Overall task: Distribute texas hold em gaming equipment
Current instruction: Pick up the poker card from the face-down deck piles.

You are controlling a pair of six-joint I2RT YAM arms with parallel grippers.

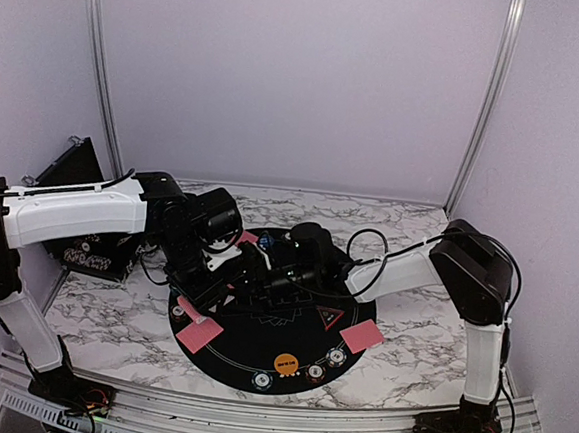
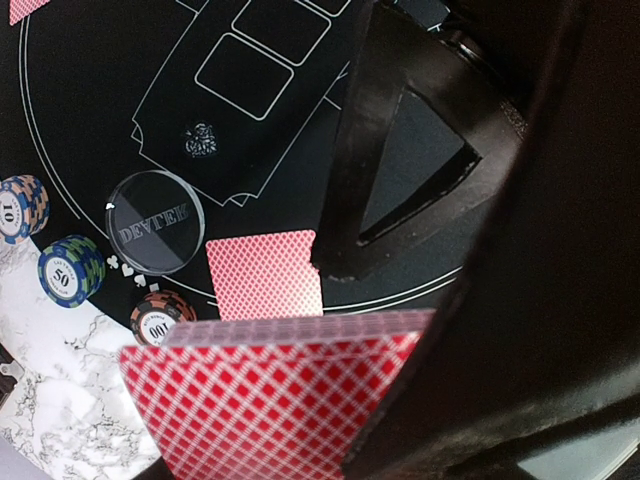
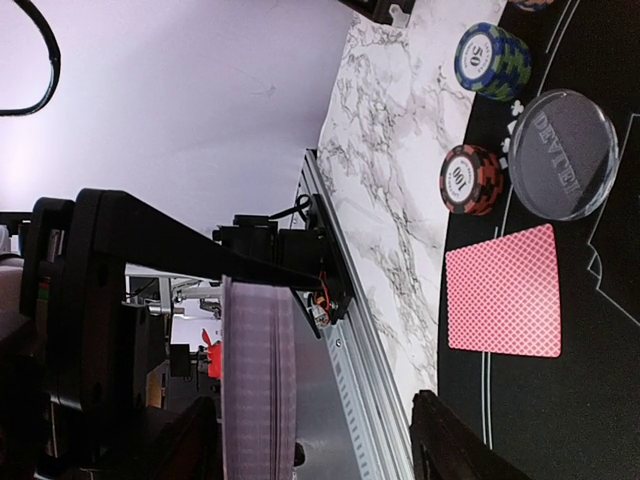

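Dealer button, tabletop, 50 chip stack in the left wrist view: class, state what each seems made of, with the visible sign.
Dealer button: probably clear acrylic, glossy; the black mat shows through it. Tabletop: marble or marble-print laminate, unclear which; white with grey veins. 50 chip stack: likely plastic or clay composite, matte; blue-and-green striped edges.

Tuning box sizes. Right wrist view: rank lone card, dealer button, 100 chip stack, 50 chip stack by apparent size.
1. lone card
2. dealer button, slightly smaller
3. 50 chip stack
4. 100 chip stack
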